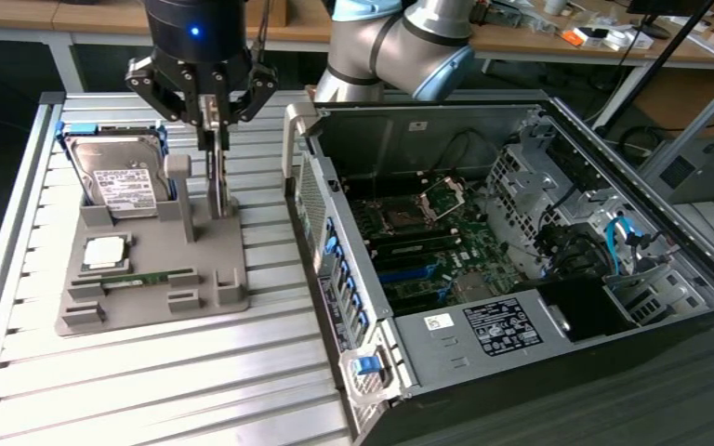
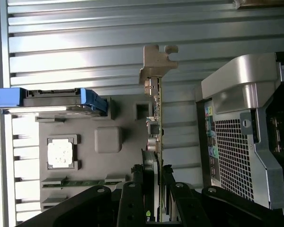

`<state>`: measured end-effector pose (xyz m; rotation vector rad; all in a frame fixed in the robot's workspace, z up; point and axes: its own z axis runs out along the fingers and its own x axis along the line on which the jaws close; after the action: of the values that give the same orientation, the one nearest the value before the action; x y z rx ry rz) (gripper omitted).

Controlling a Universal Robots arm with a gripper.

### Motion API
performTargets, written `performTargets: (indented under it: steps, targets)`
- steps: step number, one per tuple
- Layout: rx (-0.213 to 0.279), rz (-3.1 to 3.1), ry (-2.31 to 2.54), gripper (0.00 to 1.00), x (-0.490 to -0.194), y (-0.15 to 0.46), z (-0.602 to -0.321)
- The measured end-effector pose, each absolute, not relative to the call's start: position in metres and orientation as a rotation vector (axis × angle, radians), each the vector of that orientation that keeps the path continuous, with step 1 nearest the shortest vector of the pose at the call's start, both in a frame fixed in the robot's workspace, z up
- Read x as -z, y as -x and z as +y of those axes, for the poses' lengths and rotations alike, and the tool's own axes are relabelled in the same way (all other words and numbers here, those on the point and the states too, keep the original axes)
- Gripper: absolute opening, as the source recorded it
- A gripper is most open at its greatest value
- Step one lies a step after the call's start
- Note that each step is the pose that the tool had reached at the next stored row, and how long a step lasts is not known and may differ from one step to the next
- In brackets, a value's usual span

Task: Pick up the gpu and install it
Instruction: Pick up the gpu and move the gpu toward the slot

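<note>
The gpu (image 1: 218, 177) hangs upright and edge-on from my gripper (image 1: 213, 116), which is shut on its upper edge above the grey parts holder (image 1: 215, 297). Its lower end reaches down to the holder; I cannot tell whether it still sits in its slot. In the wrist view the gpu (image 2: 157, 118) is a thin line running away from my gripper (image 2: 156, 182), ending in its silvery bracket (image 2: 156, 64). A black finger (image 2: 135, 189) presses close on each side of the card.
The holder also carries a hard drive (image 1: 122, 177) in blue rails, a processor chip (image 1: 105, 251) and a green memory stick (image 1: 146, 277). The open computer case (image 1: 654, 242) lies at the exterior view's right, motherboard (image 1: 426, 242) exposed. Everything rests on a slatted metal table (image 1: 146, 372).
</note>
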<state>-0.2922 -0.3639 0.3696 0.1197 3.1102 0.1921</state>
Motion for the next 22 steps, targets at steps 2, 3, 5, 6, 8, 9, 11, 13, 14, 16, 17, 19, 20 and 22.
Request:
performTargets:
  steps: [2,3,5,6,8,9,11,13,14,16,17,19,20,22]
  targets:
    - [-0.198,3.110,-0.120,0.27,-0.3715,0.2922,-0.3639]
    - [-0.200,3.110,-0.120,0.27,-0.3723,0.2922,-0.3639]
    - [-0.204,3.110,-0.120,0.27,-0.3740,0.2922,-0.3639]
    - [-0.207,3.110,-0.120,0.27,-0.3747,0.2922,-0.3639]
    - [-0.211,3.109,-0.120,0.27,-0.3760,0.2922,-0.3639]
    - [-0.212,3.109,-0.120,0.27,-0.3763,0.2922,-0.3639]
    - [-0.215,3.109,-0.120,0.27,-0.3774,0.2922,-0.3639]
    - [-0.215,3.109,-0.120,0.27,-0.3776,0.2921,-0.3639]
    - [-0.212,3.109,-0.120,0.27,-0.3778,0.2921,-0.3640]
    - [-0.200,3.110,-0.120,0.27,-0.3779,0.2921,-0.3639]
    - [-0.193,3.110,-0.120,0.27,-0.3778,0.2922,-0.3639]
    - [-0.179,3.111,-0.119,0.27,-0.3780,0.2922,-0.3639]
    - [-0.172,3.111,-0.119,0.27,-0.3780,0.2922,-0.3639]
    - [-0.161,3.111,-0.119,0.27,-0.3782,0.2922,-0.3639]
